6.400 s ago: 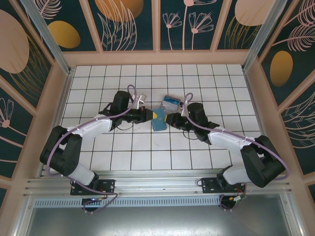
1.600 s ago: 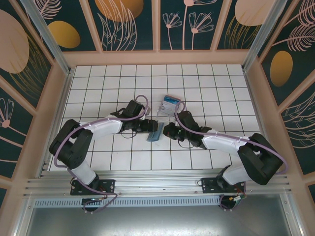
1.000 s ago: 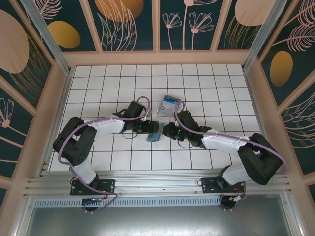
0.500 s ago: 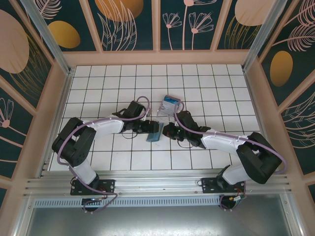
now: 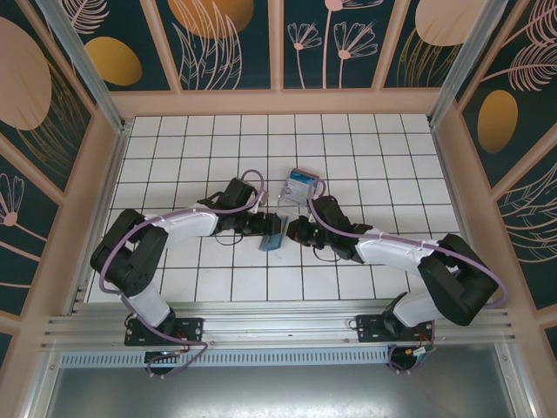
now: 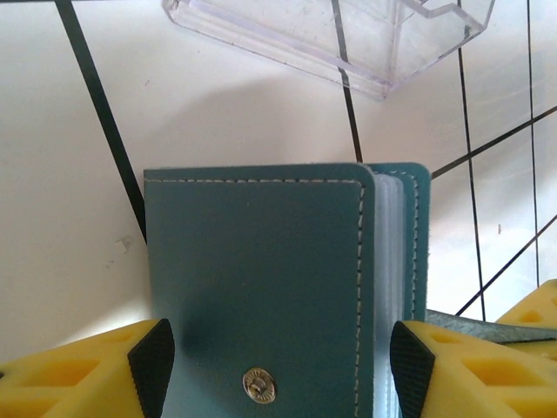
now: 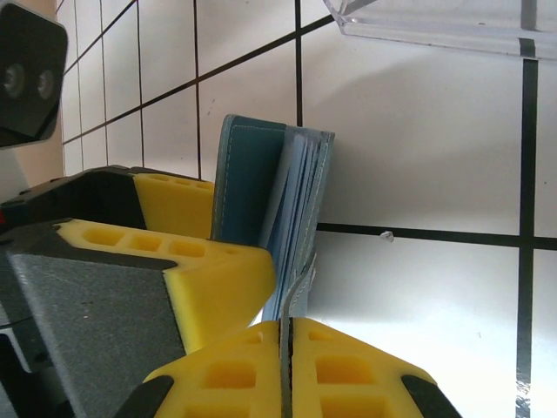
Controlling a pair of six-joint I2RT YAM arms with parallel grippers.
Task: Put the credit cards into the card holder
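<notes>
The left arm point(image 5: 174, 228) reaches from the left side toward the middle of the white tiled table point(image 5: 365, 139). Its left gripper point(image 5: 265, 227) is partly open at the card holder point(image 5: 275, 237). In the left wrist view, the black pads point(image 6: 153, 366) of the yellow fingers stand apart in front of the teal cover. The card holder stands on its edge on the tiles, near the centre of the table, between the two grippers. Its cover has pale stitching and a small metal snap button point(image 6: 258, 385) low on the face. At the right edge of the cover the pale inner pockets show, so the holder is a little open there.

Just to the right, the right gripper point(image 5: 292, 232) meets the holder from the other side. In the right wrist view its yellow fingers point(image 7: 348, 374) are pressed together, and a thin leaf of the holder goes down into the line between them, so it pinches that leaf. The right arm point(image 5: 392, 251) goes back to the right.

Behind the holder, a little farther from the arms, lies a clear plastic box point(image 5: 298, 186). It is near the holder but apart from it. Something blue is inside; I cannot tell what it is.
</notes>
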